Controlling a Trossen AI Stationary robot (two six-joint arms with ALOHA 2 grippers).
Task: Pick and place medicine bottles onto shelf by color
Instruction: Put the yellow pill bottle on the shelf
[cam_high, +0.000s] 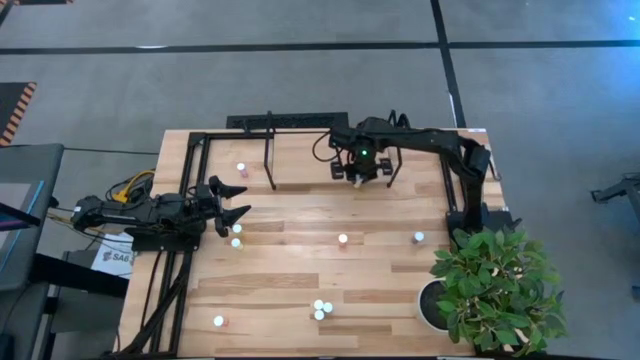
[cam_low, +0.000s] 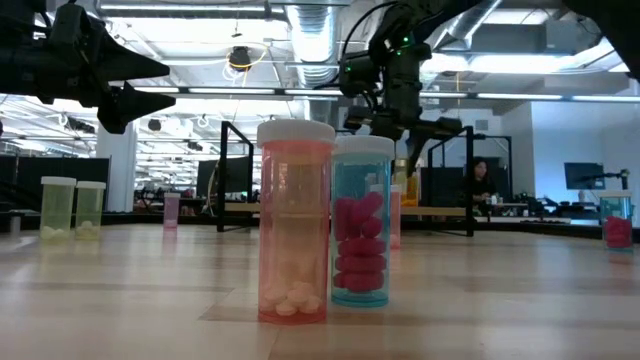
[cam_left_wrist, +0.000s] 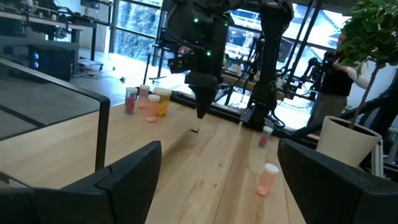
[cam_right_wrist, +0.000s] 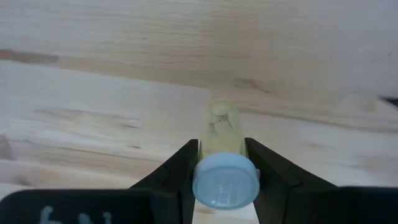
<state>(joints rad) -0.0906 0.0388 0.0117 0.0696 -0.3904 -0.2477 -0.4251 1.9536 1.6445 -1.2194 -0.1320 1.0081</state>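
Two dark arms work over the plank table (cam_high: 300, 280), where one black-framed wooden shelf (cam_high: 300, 165) runs along the far edge and one potted plant (cam_high: 495, 290) fills a near corner. Nine white-capped medicine bottles show from above: one left of the shelf (cam_high: 241, 168), two beside the left gripper (cam_high: 236, 235), one at mid-table (cam_high: 343, 239), one near the plant (cam_high: 419, 237), three clustered at the near edge (cam_high: 320, 308) and one apart (cam_high: 219, 321). The right gripper (cam_right_wrist: 224, 168) hangs over the shelf, its jaws closed narrowly on a yellowish bottle (cam_right_wrist: 222, 134), cap between the fingertips. The left gripper (cam_high: 232, 200) waits at the shelf's end, jaws spread wide, holding nothing.
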